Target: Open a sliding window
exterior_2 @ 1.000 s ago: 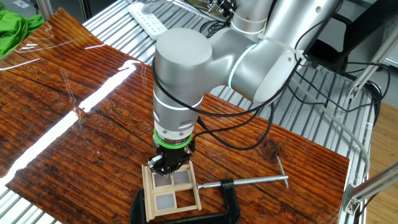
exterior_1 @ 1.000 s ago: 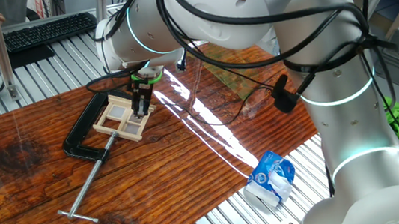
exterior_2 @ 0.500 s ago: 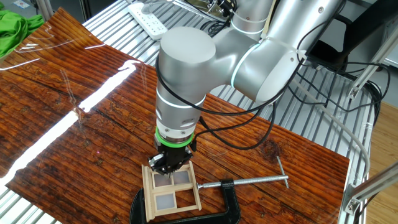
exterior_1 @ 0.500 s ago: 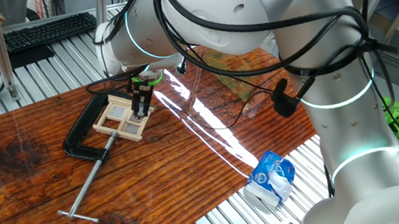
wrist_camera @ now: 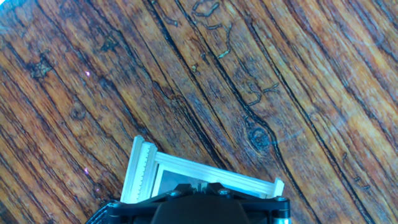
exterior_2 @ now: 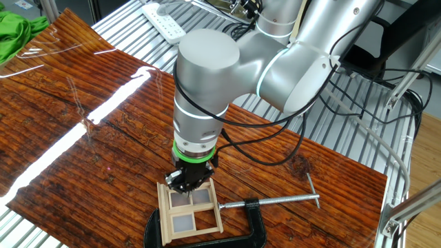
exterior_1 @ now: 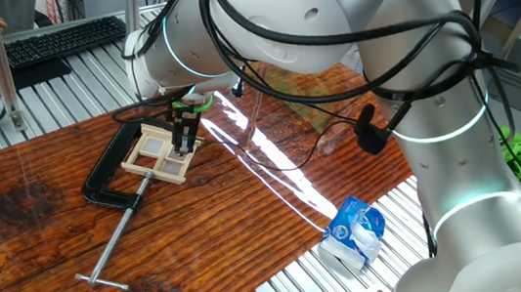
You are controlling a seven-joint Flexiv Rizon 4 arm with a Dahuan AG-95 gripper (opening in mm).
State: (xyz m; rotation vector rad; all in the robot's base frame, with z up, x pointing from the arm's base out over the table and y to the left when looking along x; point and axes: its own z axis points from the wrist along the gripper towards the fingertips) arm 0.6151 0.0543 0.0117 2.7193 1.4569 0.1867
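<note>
Nothing you would notice has shifted since half a second ago; the arm has only leaned a touch since the second before that, and the gripper (exterior_2: 187, 180) still points straight down onto the sliding window (exterior_2: 189, 210); the window, a pale wooden frame with four panes, lies flat directly beneath the pincer, its near end under the fingertips and the rest reaching away from them; in one fixed view the gripper (exterior_1: 184, 138) meets the sliding window (exterior_1: 163, 151) at one of its panes; whether the fingers are wide, narrow or gripping a bar you cannot tell, since the tips are hidden against the frame; in the hand view the sliding window (wrist_camera: 193, 174) shows just ahead of the dark gripper body at the bottom edge; a black C-clamp (exterior_1: 106, 175) curves around the far side of the window from the pincer, its long screw (exterior_2: 279, 202) running off to one side; the table (exterior_1: 220, 224) is reddish, deeply grained wood with a bright glare stripe; a crumpled blue and white packet (exterior_1: 354, 231) lies well apart from the gripper, a keyboard (exterior_1: 64, 39) sits beyond the tabletop, and green cloth (exterior_2: 15, 32) lies at the edge.
</note>
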